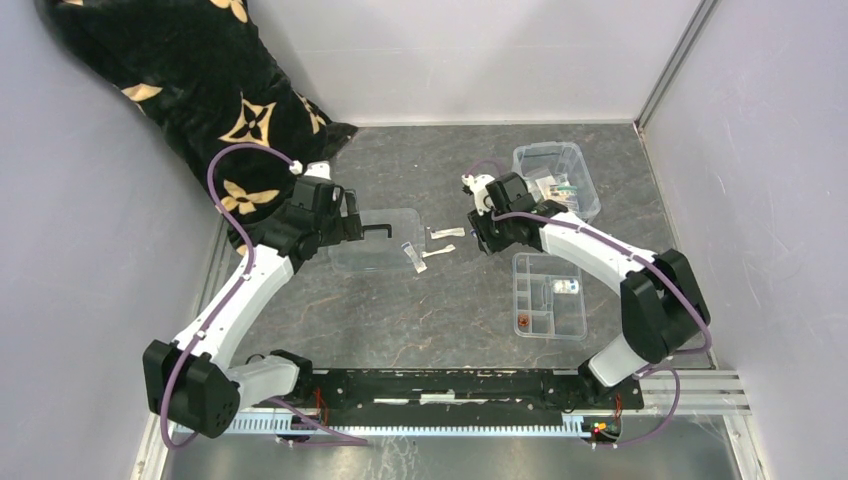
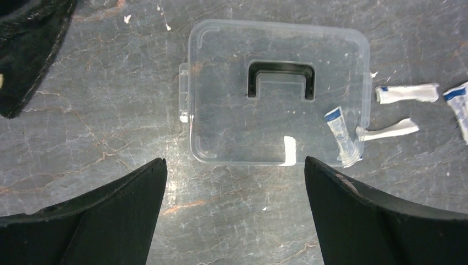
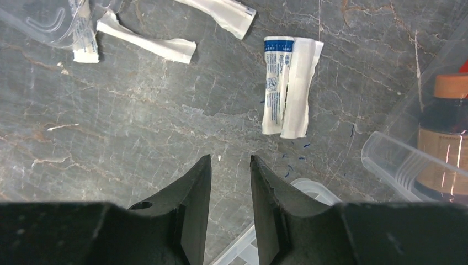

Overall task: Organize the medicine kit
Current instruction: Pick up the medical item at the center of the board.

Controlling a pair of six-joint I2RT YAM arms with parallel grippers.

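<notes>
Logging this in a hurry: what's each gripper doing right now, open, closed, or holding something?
Left gripper: wide open, holding nothing.
Right gripper: open only a narrow gap, nothing between the fingers.

A dark grey tabletop [image 1: 420, 310], veined like marble with pale and rust-coloured lines, is seen across the middle. It is enclosed by plain lilac-grey panels: a back wall [image 1: 480, 50] at 12 o'clock, a left wall [image 1: 90, 250] at 9 o'clock and a right wall [image 1: 770, 200] at 3 o'clock. A metal strut [image 1: 677, 62] is set at 1 o'clock. A black cloth [image 1: 190, 90] patterned with gold flowers is draped at 11 o'clock. A metal rail [image 1: 705, 392] is laid along 6 o'clock. Everything is softly, evenly lit.
</notes>
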